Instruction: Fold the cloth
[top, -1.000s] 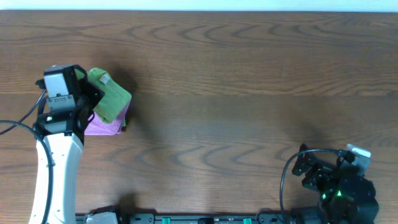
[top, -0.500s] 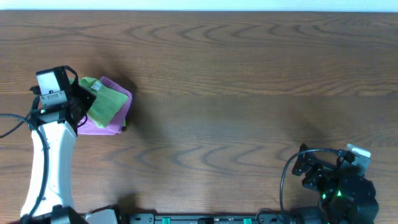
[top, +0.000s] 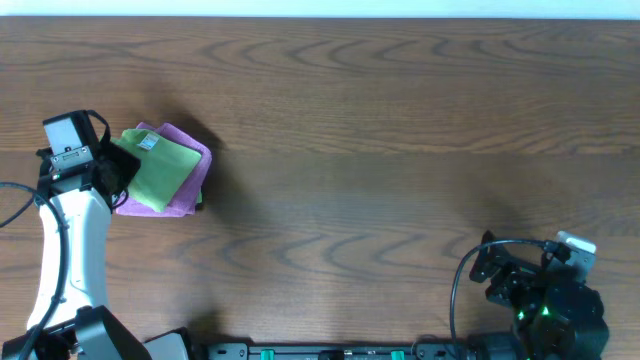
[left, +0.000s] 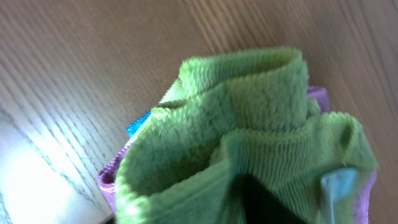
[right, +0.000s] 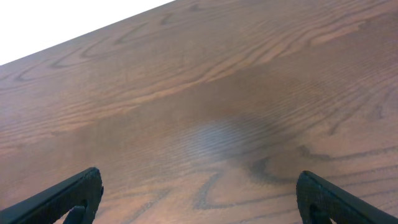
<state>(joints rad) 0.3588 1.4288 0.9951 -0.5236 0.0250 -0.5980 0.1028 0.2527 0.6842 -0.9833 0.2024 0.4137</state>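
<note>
The left gripper (top: 120, 172) looks shut tight on the edge of the green cloth (top: 158, 170), I think so it can pull that edge over into a fold. The green cloth lies on a purple cloth (top: 198, 168) at the table's (top: 380, 150) left side. The right gripper (right: 199, 199) is wide open, empty and far off. I see no box or bowl.

Dark wood-grain table (top: 400, 120), pale strip (top: 320, 8) beyond its far edge.

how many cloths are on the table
2 for sure: a green cloth lying on a purple cloth, at the table's left end. A blue sliver beneath them may be a third, mostly hidden.
</note>
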